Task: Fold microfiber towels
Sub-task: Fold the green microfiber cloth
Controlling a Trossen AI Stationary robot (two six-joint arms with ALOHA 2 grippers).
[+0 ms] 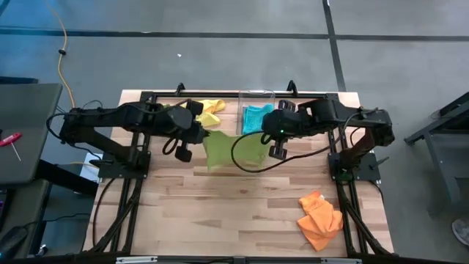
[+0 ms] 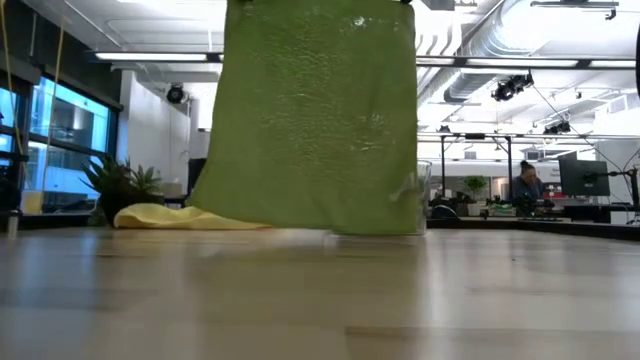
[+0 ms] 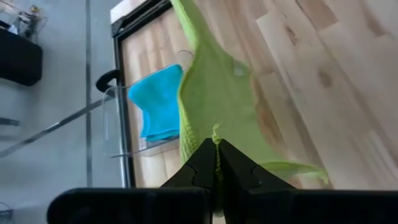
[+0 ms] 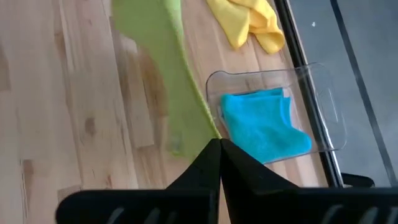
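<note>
- Folding of the lime green microfiber towel is in hand; both hands hold it stretched, hanging above the wooden desk.
- Left hand and right hand are each clamped on an upper corner.
- Next move, I judge: lower it flat, keeping both corners level.
- Teal towel lies in the clear plastic box.

clear plastic box at table's far edge; potted plant and seated person beyond.
</note>
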